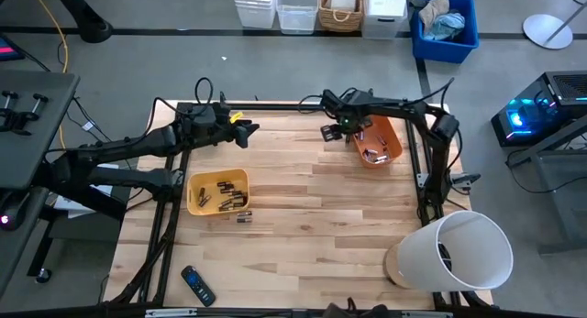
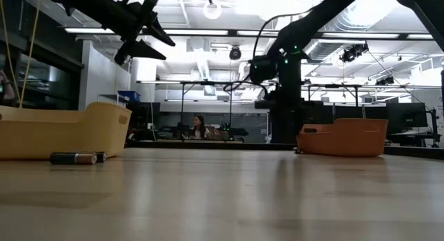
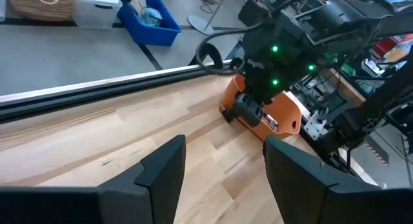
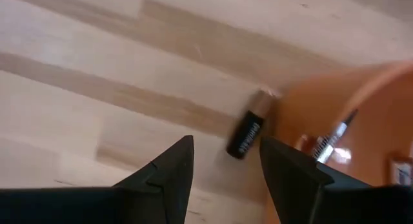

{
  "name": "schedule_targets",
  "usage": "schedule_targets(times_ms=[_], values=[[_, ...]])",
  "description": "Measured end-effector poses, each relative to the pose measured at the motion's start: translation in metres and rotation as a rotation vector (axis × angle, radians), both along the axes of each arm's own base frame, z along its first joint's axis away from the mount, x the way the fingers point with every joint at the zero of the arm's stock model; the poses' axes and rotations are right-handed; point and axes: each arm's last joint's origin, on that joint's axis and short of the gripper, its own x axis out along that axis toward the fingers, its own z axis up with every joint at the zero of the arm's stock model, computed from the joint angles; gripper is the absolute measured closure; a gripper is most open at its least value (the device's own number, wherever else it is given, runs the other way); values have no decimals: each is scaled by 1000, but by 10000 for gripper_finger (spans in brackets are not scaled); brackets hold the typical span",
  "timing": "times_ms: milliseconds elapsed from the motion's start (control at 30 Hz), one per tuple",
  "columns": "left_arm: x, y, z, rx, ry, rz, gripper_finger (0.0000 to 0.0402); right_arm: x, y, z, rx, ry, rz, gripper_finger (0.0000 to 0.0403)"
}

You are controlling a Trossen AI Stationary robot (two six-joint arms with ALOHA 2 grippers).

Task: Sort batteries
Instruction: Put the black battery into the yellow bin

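A black battery with a coppery end (image 4: 248, 132) lies on the wooden table, close against the orange bin (image 1: 378, 141), which holds several batteries. My right gripper (image 4: 226, 156) (image 1: 328, 132) hangs open just above this battery, pointing down, and touches nothing. More batteries lie in the yellow bin (image 1: 218, 191), and loose ones (image 1: 243, 217) (image 2: 76, 158) rest on the table at its near side. My left gripper (image 1: 243, 130) (image 3: 222, 156) is open and empty, held high over the table's far left, pointing toward the right arm.
A black remote control (image 1: 197, 284) lies near the front left edge. A large white cylinder (image 1: 463, 252) stands at the front right corner. Bare wood stretches across the table's middle between the two bins. Storage boxes (image 1: 298, 8) stand on the floor beyond the far edge.
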Motion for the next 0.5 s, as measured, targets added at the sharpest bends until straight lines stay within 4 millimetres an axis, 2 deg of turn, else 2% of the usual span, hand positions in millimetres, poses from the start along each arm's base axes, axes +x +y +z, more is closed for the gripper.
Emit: schedule_targets(times_ms=[267,500], values=[[0,0,0,-4,5,-3,206,-11,-2,-11,27,85,-47,230],[0,-1,0,-9,4,-17,206,-14,-4,-25,46,4,-145,230]])
